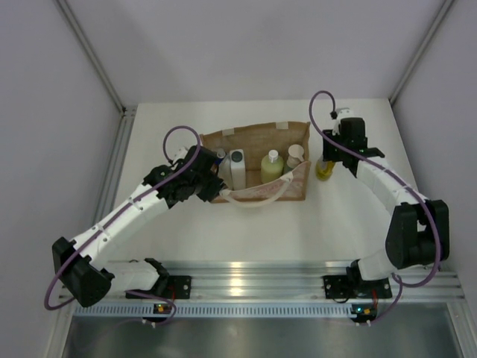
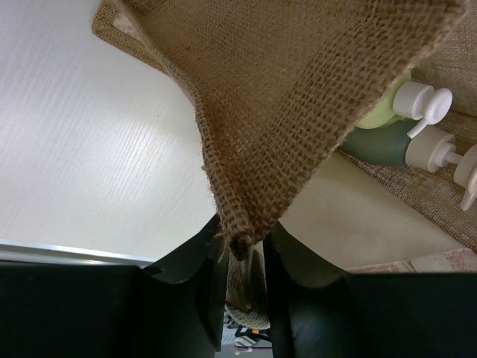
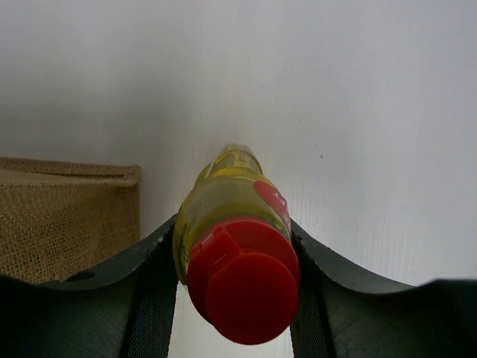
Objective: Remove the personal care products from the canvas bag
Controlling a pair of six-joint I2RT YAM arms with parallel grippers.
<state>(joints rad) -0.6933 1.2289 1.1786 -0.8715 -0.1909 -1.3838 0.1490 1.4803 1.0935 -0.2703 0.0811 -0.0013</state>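
1. White worktop [image 1: 223, 231] is seen enclosed by plain grey walls [image 1: 246, 45], with a metal rail [image 1: 253, 272] along the near edge where both arms are bolted.
2. At the left, the left tool [image 2: 242, 257] is closed to a narrow gap on a corner of the canvas bag [image 1: 253, 138], and the coarse weave is pinched between its dark fingers [image 2: 190, 261].
3. From that tool the bag is spread rightward across the worktop with its mouth open, and a cream loop handle [image 1: 257, 201] is draped over its near side.
4. Inside the bag, just right of the left tool, a tall white bottle [image 1: 237, 170] with a grey cap is stood upright.
5. Further from the left tool, a pale green pump bottle [image 1: 272, 167] is seen in the bag, with a grey-green bottle [image 2: 376, 145] with a white pump head just beside it.
6. Just past the bag's right end, outside it, a yellow bottle [image 3: 223, 198] with a red cap is gripped by the right tool [image 3: 235, 239], whose jaws are opened only to the bottle's width and pressed on both its sides.
7. Whether the bottle's base is resting on the worktop cannot be told.
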